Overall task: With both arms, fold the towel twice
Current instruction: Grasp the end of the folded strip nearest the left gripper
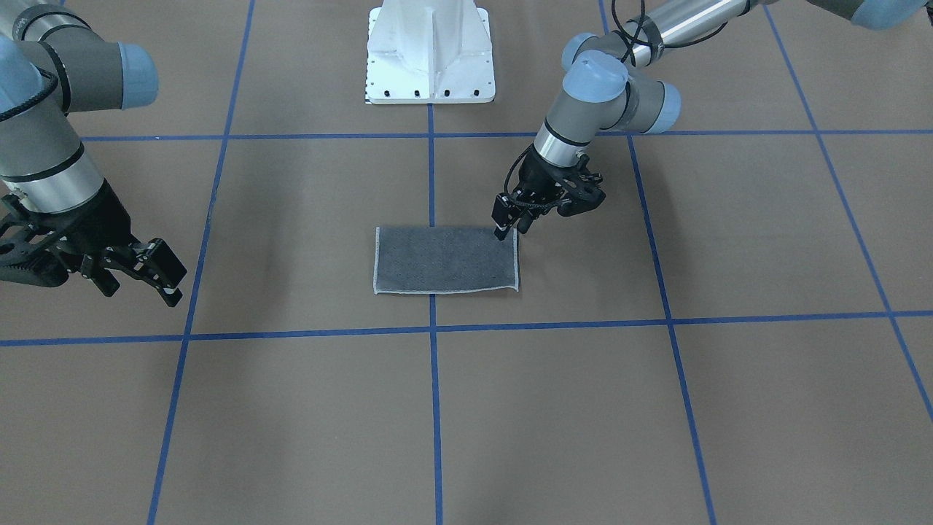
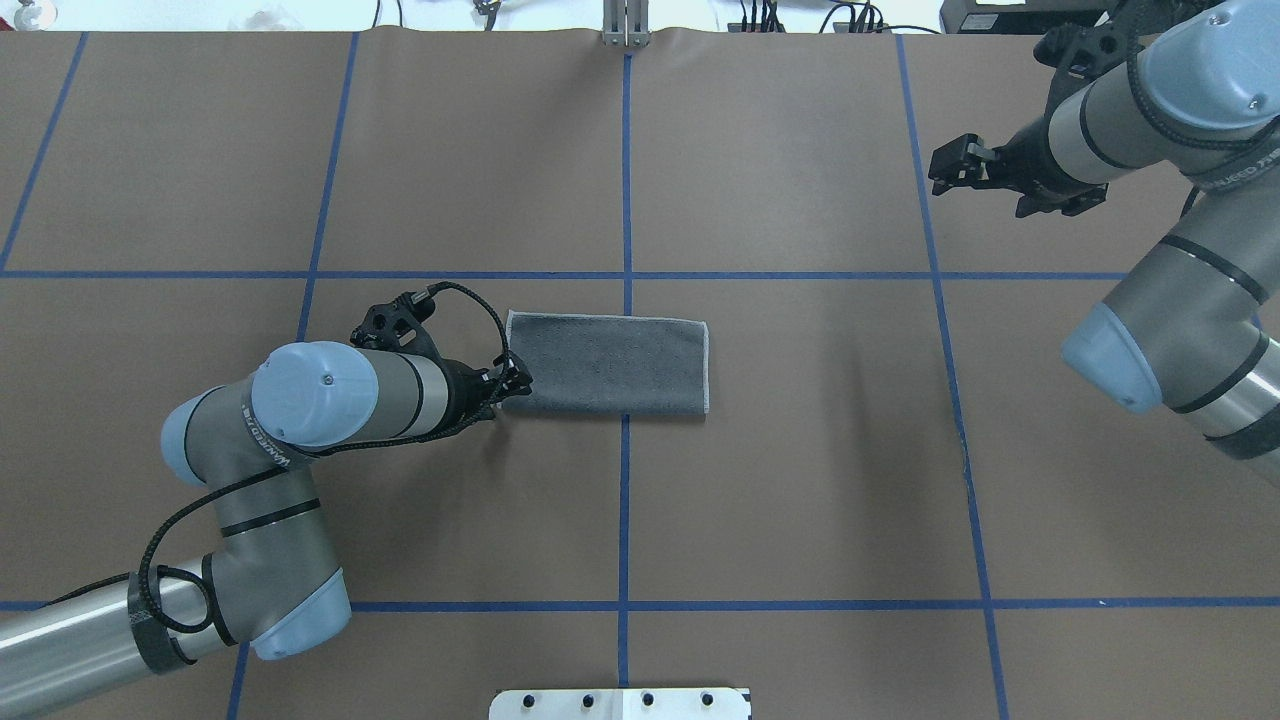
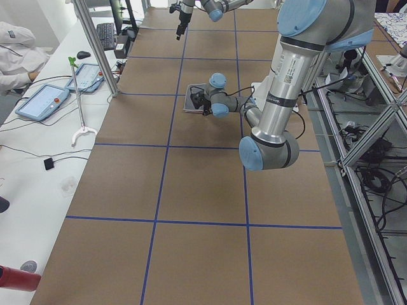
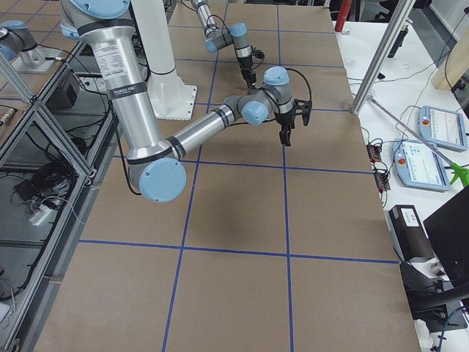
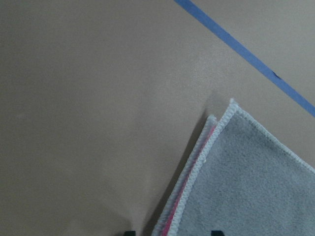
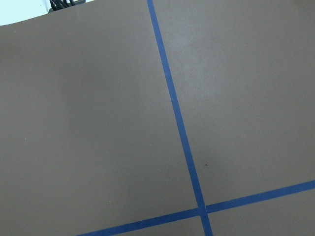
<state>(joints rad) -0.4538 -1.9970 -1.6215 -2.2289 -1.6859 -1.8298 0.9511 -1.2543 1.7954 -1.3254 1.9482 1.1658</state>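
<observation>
Brown table [image 2: 800, 480] under a blue tape grid [image 2: 625, 520]. Leftmost overhead: left gripper [image 2: 512, 386], low at the towel [image 2: 610, 365], fingers spread, nothing pinched yet. Towel already halved, grey face up, directly ahead of those fingers, long axis running straight away from them. Well beyond its other short end: right gripper [image 2: 948, 166], high off the table, fingers apart, empty. Clearly nearer: right arm. Shown by left wrist view only: fingertips [image 5: 129, 232] straddling the doubled edge, pink sliver [image 5: 173, 216] between layers. Overhead, all that hidden under the wrist.
</observation>
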